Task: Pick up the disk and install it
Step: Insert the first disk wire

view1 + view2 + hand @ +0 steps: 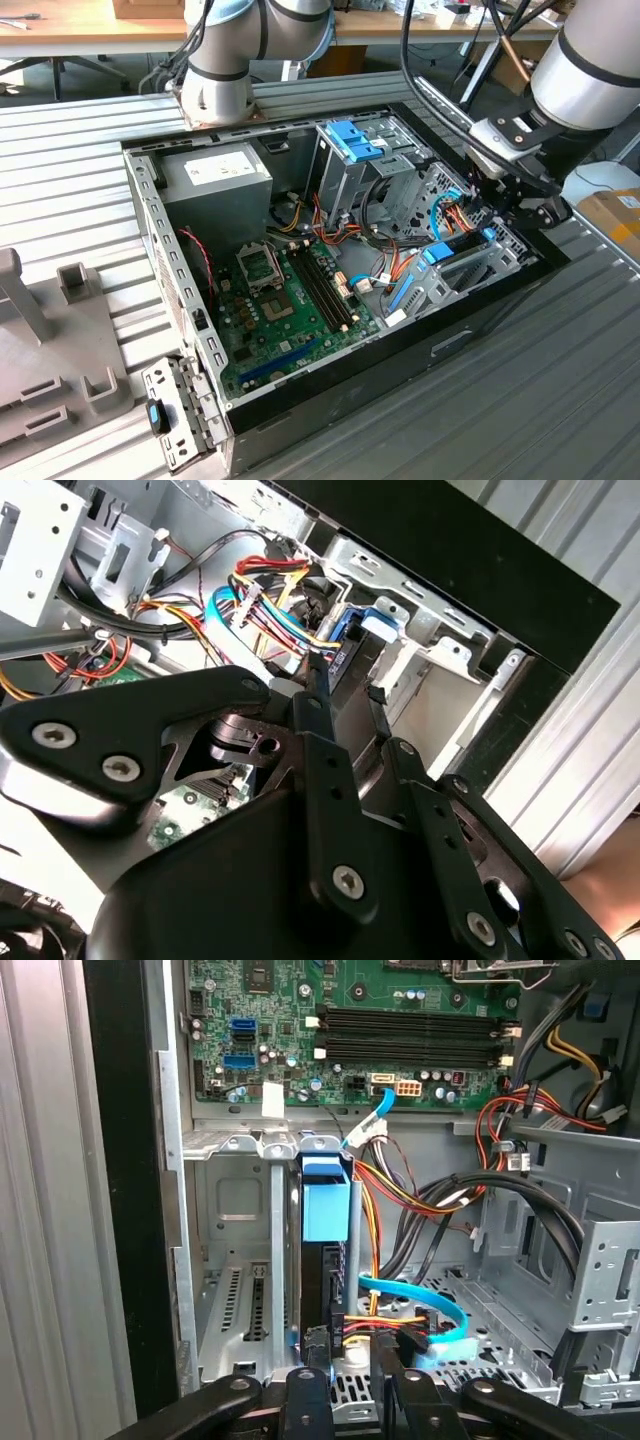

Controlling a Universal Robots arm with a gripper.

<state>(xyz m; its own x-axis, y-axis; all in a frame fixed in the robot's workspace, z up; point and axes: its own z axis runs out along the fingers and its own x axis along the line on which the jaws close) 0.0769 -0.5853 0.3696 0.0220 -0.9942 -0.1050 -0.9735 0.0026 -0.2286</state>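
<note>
- grey ribbed metal is forming the table [520,400] that is carrying the open computer case [300,400], with a wooden bench [90,30] standing behind it.
- orange, yellow and blue cables [400,1320] are crowding the bay beside the disk, and a green motherboard [290,300] is lying on the case floor.
- a silver drive cage [350,165] with a blue tab is standing near the case's far edge.
- the disk [325,1260] is sitting upright in the slotted bay at the case's corner on the exterior view's right.
- the gripper [350,1360] is hanging at the disk's near end, its black fingers [316,1370] narrowly spread, one touching the disk's edge.
</note>
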